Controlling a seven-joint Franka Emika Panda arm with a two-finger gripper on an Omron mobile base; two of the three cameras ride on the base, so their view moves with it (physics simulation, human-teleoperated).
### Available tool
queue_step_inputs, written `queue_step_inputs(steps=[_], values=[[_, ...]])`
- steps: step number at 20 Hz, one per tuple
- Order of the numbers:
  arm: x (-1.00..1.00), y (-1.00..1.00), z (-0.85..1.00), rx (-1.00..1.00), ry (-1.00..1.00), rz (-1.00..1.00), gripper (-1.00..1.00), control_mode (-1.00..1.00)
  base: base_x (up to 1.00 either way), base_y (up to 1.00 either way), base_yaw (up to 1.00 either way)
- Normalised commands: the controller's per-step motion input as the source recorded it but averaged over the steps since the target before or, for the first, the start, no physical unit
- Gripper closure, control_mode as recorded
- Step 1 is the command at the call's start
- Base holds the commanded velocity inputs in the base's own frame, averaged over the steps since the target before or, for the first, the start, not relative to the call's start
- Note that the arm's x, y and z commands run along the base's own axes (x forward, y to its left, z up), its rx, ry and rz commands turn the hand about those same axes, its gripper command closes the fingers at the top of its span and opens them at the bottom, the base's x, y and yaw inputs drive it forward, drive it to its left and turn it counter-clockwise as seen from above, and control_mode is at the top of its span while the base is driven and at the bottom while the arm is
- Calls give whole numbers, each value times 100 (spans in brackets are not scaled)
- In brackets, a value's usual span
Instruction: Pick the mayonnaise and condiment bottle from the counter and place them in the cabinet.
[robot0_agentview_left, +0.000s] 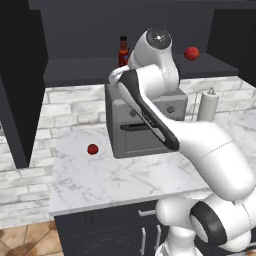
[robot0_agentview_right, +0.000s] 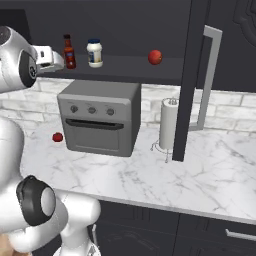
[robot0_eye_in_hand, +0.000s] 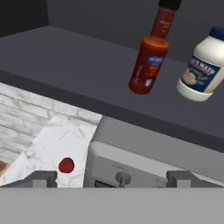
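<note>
Both the condiment bottle (robot0_agentview_right: 69, 51) and the mayonnaise (robot0_agentview_right: 94, 53) are seen standing on the cabinet (robot0_agentview_right: 130, 67) shelf, upper left of the frame. The hand (robot0_eye_in_hand: 111, 178) is being held apart and empty; judged complete, only withdrawal is being called for.

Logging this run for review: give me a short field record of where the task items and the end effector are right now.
mayonnaise: upright on cabinet shelf
condiment bottle: upright on shelf beside the jar, apart from it
cabinet: open, also holds a tomato
end effector: open, holding nothing, near the bottle
counter: holds toaster oven, paper-towel roll, second tomato
</note>
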Motion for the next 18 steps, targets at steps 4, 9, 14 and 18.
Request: queue_step_inputs(steps=[4, 9, 14, 18], values=[[-72, -8, -75, -3, 0, 0, -100, -100, 0, 0, 0], [-53, -9, -80, -3, 2, 0, -100, -100, 0, 0, 0], [-32, -15, -92, -4, 6, 0, -100, -100, 0, 0, 0], [-15, -18, -100, -5, 8, 0, -100, -100, 0, 0, 0]])
